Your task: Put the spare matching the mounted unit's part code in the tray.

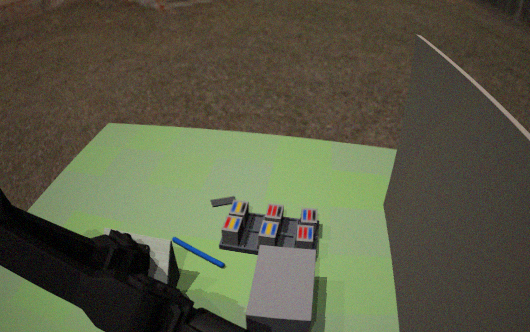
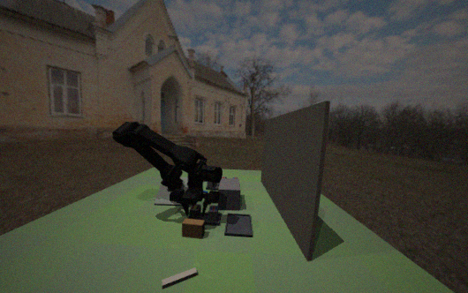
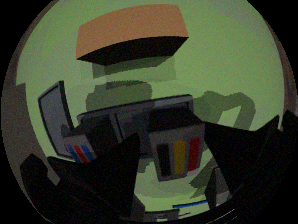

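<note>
The claw (image 2: 197, 207) is held partly open with nothing gripped, low over a dark holder with two small striped blocks. A brown box (image 2: 193, 228) and dark tray (image 2: 238, 224) are seen nearby.

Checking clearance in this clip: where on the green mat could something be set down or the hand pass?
Open mat lies beyond the spare rack toward the far edge, and left of the small grey strip. A narrower strip runs between the rack and the grey wall. It is crowded from the blue rod to the grey mounted unit, where the open hand hangs.
</note>
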`<state>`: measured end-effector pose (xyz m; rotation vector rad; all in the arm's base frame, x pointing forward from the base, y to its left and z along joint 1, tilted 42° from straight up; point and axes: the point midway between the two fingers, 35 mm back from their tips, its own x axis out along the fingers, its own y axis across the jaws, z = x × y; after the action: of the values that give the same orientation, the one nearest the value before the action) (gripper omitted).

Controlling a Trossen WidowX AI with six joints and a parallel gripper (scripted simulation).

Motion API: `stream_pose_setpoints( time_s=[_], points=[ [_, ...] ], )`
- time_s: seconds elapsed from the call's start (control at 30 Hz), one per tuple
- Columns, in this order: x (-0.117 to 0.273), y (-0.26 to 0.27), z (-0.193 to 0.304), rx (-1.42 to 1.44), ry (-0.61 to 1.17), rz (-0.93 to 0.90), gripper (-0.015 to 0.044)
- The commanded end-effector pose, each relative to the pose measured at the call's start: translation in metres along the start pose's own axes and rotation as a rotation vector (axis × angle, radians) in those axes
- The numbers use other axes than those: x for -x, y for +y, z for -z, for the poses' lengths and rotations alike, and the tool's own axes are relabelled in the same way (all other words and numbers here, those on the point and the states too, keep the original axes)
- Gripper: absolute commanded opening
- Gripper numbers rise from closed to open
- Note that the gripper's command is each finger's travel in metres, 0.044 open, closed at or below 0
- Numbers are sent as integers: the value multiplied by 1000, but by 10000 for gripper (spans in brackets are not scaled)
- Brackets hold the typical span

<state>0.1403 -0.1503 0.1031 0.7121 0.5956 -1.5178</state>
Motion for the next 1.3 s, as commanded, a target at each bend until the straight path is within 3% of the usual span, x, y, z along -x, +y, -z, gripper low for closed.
stream_pose_setpoints(
  time_s=[0.0, 0.6, 0.77, 1.0, 1.17, 1.27],
  points=[
    [-1, -1, 1, 3, 5, 0, 300],
    [-1, -1, 1, 3, 5, 0, 300],
    [0, 0, 0, 0, 0, 0, 169],
    [0, 0, 0, 0, 0, 0, 122],
    [0, 0, 0, 0, 0, 0, 0],
    [0, 0, 0, 0, 0, 0, 0]
  ],
)
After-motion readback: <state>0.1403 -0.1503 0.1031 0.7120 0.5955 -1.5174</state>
